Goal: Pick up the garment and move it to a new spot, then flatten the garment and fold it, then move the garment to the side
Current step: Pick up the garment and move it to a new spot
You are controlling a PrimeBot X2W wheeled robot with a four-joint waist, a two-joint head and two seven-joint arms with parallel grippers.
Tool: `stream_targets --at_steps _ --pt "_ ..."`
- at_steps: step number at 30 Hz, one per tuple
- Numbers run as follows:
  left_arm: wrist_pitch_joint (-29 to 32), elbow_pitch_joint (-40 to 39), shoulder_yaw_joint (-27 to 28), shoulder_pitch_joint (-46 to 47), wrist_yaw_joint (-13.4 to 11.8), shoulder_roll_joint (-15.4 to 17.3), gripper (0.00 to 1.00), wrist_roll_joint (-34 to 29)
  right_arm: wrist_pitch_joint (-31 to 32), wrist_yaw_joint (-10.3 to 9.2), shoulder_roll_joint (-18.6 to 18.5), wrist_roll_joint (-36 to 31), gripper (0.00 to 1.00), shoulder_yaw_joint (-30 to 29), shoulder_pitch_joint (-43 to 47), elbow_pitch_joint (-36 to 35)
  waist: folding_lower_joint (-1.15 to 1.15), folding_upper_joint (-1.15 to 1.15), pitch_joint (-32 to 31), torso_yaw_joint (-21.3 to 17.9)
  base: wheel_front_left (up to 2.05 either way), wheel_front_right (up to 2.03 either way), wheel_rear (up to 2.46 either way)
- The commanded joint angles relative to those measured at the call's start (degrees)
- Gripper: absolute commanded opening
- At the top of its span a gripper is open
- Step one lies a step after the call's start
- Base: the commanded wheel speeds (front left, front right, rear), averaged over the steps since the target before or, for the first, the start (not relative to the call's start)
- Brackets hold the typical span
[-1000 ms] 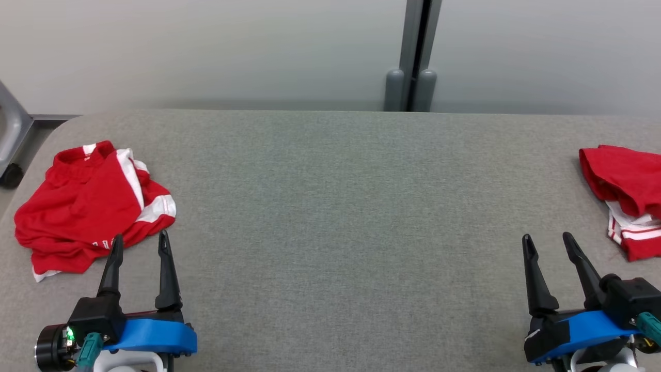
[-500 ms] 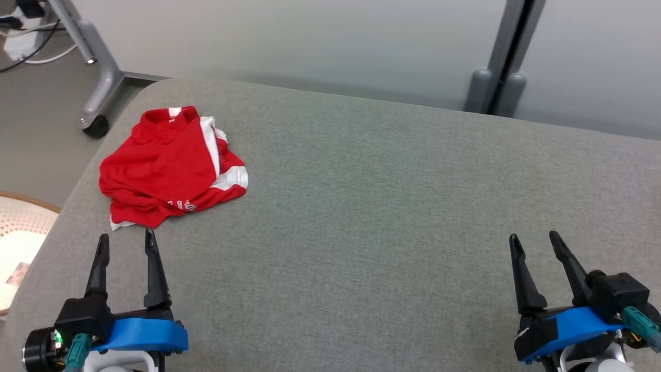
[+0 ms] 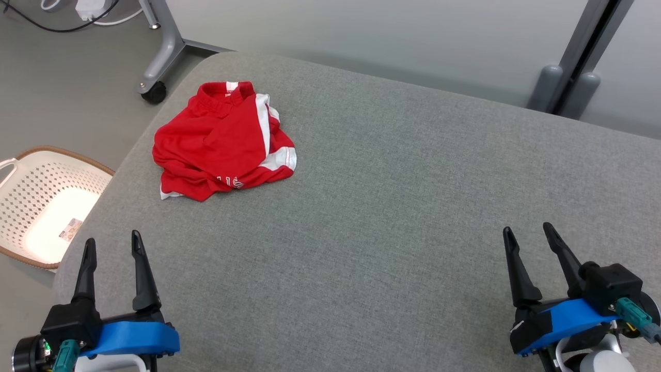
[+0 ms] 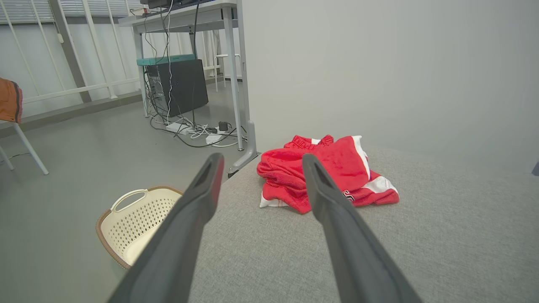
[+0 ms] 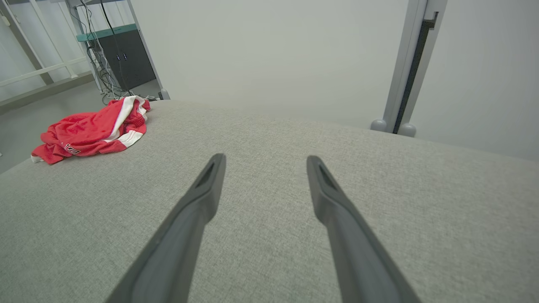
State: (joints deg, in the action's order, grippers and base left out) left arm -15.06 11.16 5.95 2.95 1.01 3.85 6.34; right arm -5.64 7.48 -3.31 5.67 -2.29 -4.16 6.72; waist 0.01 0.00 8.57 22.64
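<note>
Soft matt cloth garment [image 3: 222, 139], coarse woven table cover [image 3: 387, 206] (basket [image 3: 31, 194] probably plastic)

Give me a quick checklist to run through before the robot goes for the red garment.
1. Left hand open and empty: ok.
2. Right hand open and empty: ok.
3. Red garment lying wholly on the grey table: ok.
4. Garment flat: not ok, it lies crumpled.
5. Bare surface between left hand and garment: ok.
6. Single layer exposed for pinching: cannot tell.
</note>
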Motion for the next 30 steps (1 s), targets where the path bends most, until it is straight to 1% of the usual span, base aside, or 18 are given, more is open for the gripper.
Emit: stream_targets --at_steps 1,6,12,16,21,22,23,24,30 --pt "-0.14 -0.32 0.18 -0.18 -0.40 0.16 1.00 0.11 -0.06 0.03 -0.47 -0.11 1.00 0.03 -0.38 0.11 -0.01 0.00 0.15 0.17 0.00 0.00 0.00" --pt "-0.14 -0.45 0.62 0.12 -0.60 0.07 1.00 0.44 0.16 0.03 -0.77 0.28 1.00 0.38 -0.66 0.03 -0.01 0.00 0.54 -0.33 0.00 0.00 0.00" --pt "-0.14 0.24 1.80 4.56 0.09 1.26 1.00 1.34 0.36 0.03 -1.33 0.20 1.00 0.03 -1.68 -1.17 -0.01 0.00 1.82 -2.04 0.00 0.00 0.00" --pt "-0.15 2.82 3.17 13.94 0.77 3.70 1.00 2.71 1.23 0.03 -2.47 -0.66 1.00 -0.53 -3.47 -4.13 -0.01 0.00 5.58 -5.03 0.00 0.00 0.00" --pt "1.28 6.82 3.95 25.01 1.25 7.16 1.00 3.76 2.48 0.03 -3.57 -1.05 1.00 -1.57 -5.86 -8.96 -0.01 0.00 11.14 -8.89 0.00 0.00 0.00" --pt "1.28 6.82 3.95 25.01 1.25 7.16 1.00 3.76 2.48 0.03 -3.57 -1.05 1.00 -1.57 -5.86 -8.96 -0.01 0.00 11.14 -8.89 0.00 0.00 0.00" --pt "2.28 8.62 4.40 29.33 1.19 8.21 1.00 4.38 3.02 0.03 -4.04 -1.17 1.00 -2.02 -6.80 -11.01 -0.01 0.00 13.51 -10.46 0.00 0.00 0.00" --pt "2.28 8.62 4.40 29.33 1.19 8.21 1.00 4.38 3.02 0.03 -4.04 -1.17 1.00 -2.02 -6.80 -11.01 -0.01 0.00 13.51 -10.46 0.00 0.00 0.00" --pt "6.50 16.43 4.69 40.71 2.08 12.32 1.00 5.62 4.49 0.03 -4.77 -1.33 1.00 -3.25 -8.63 -16.71 -0.01 0.00 20.38 -15.03 0.00 0.00 0.00"
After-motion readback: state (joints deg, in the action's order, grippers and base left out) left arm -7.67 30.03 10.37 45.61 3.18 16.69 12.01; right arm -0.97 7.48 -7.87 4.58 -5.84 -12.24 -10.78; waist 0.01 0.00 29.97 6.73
